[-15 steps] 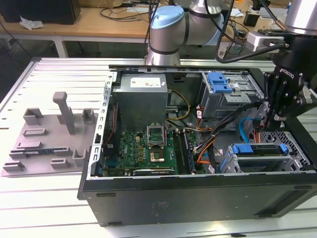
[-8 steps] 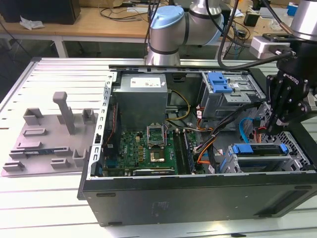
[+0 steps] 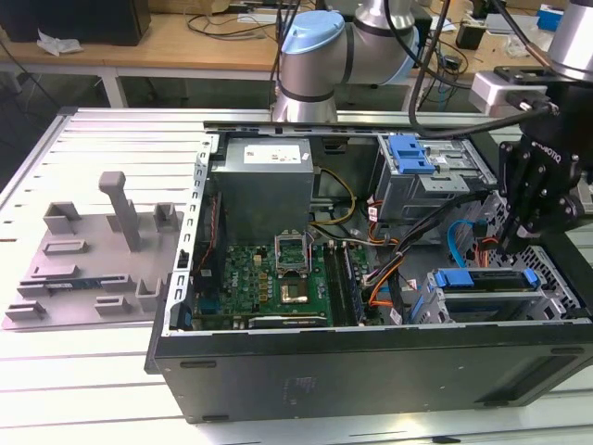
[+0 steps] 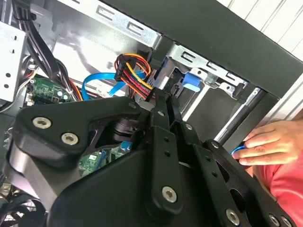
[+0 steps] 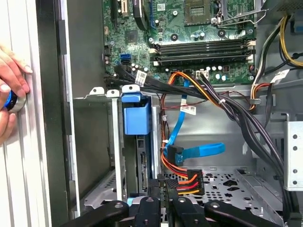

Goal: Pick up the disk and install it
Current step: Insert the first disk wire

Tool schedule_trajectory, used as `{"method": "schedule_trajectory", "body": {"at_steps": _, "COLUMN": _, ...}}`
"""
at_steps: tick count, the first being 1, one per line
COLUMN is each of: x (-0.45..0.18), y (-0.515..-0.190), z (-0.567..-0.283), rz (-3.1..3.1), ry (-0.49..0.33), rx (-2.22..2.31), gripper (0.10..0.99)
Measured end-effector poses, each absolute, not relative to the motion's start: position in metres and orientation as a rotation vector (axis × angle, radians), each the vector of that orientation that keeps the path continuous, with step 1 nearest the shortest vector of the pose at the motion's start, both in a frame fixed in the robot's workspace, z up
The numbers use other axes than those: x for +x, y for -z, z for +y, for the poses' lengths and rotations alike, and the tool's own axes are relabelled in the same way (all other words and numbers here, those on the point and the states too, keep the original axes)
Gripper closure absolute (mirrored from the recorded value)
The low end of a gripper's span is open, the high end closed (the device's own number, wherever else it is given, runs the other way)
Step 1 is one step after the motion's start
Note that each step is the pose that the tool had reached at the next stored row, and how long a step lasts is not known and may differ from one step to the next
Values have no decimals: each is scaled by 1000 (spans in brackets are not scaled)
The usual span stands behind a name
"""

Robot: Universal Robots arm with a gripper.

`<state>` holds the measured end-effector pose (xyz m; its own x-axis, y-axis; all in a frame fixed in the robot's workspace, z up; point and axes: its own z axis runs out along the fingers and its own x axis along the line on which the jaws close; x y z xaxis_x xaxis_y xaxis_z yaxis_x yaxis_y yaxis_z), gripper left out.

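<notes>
Exterior view: gripper (image 3: 508, 247) just above disk (image 3: 486, 289) – fingers nearly closed, gripping a cable connector. Disk sits in bay (image 3: 558, 273) of case (image 3: 371, 371) (exterior view's right). I judge it stiff, dense, shock-sensitive – best taken by blue carrier (image 3: 454, 277) edges.

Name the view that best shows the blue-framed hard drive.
Exterior view: the flat silver hard drive in its bright blue plastic carrier shows its full length. First wrist view shows it edge-on; second wrist view, a blue end piece.
</notes>
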<state>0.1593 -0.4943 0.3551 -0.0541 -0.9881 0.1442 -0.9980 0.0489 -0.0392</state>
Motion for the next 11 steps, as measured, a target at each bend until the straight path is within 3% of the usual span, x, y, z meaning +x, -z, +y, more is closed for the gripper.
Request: {"method": "schedule_trajectory", "body": {"at_steps": 11, "x": 159, "y": -355, "z": -518, "rz": -2251, "ry": -127, "rx": 2139, "gripper": 922}}
